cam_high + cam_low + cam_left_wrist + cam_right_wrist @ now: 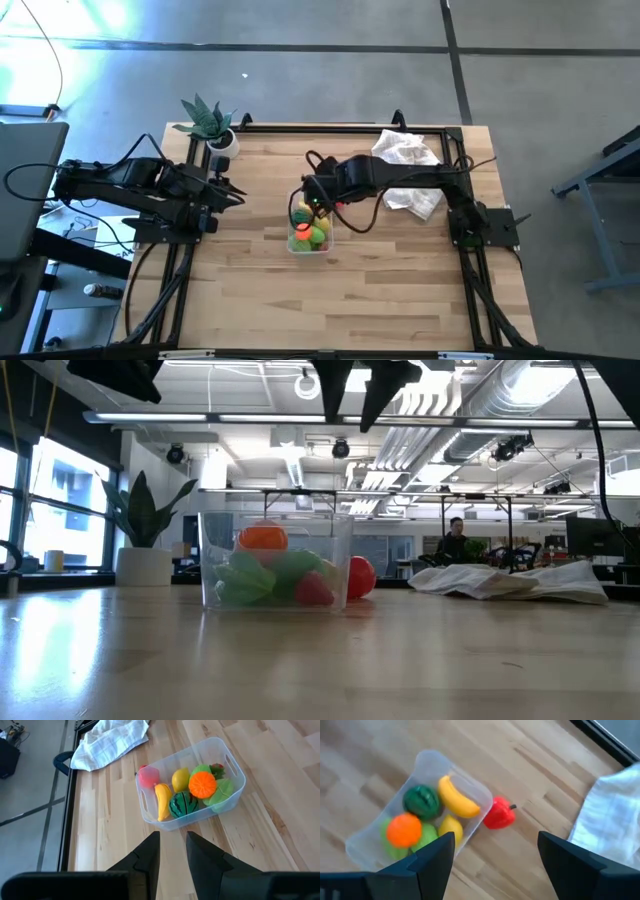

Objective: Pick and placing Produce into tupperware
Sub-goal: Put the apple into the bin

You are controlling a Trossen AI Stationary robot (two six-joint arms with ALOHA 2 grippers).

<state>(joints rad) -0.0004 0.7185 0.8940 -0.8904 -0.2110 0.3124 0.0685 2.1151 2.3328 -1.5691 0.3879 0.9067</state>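
The clear tupperware (309, 249) (200, 817) stands mid-table. In it lie a banana (457, 797), a watermelon (421, 801), an orange (404, 830), a lemon (180, 779), light green pieces (222, 790) and a red piece (218, 768). One more red piece (498, 813) (361, 575) rests on the table against the tub's far end, outside it. My right gripper (496, 845) (357, 390) hangs open, high above that end, with nothing between its fingers. My left gripper (173, 845) (232, 192) waits at the table's left, its fingers close together and bare.
A crumpled white cloth (408, 152) lies at the far right of the table, spreading toward the middle (420, 202). A potted green plant (212, 122) stands at the far left corner. Bare wood lies toward the near edge (330, 310).
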